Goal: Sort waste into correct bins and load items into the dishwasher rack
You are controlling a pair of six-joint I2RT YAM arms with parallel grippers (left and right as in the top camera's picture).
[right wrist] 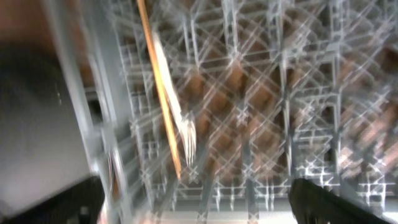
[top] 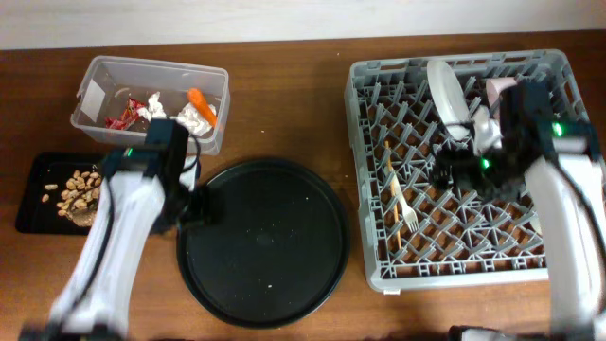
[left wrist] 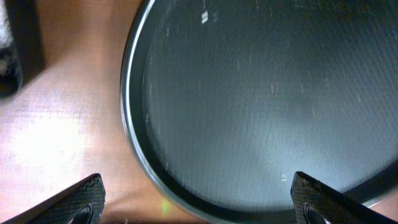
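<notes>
The left claw [left wrist: 199,200] hangs released, its dark textured fingertips [left wrist: 81,198] wide apart with nothing between them. It sits low over the left rim of the large round black tray [top: 265,242], whose matte, finely woven surface carries pale scratches and a few specks. The right claw [right wrist: 199,202] is also spread wide and empty above the lattice floor of the large grey square plastic rack [top: 464,278]; its view is blurred.

On that lattice a thin wooden stick [right wrist: 158,87] and a white plastic fork [right wrist: 186,134] lie side by side, touching or nearly so. A white round plate [top: 445,90] stands on edge between pegs near the rack's far side, partly hidden by the right arm.

At the far left of the brown wooden counter [top: 284,104], a clear plastic rectangular tub [top: 161,64] holds a red wrapper [top: 123,116], a crumpled white tissue [top: 194,116] and a small orange carrot piece [top: 197,97]. Just in front of it, a shallow black rectangular tray [top: 33,213] holds tan peanuts [top: 78,188].
</notes>
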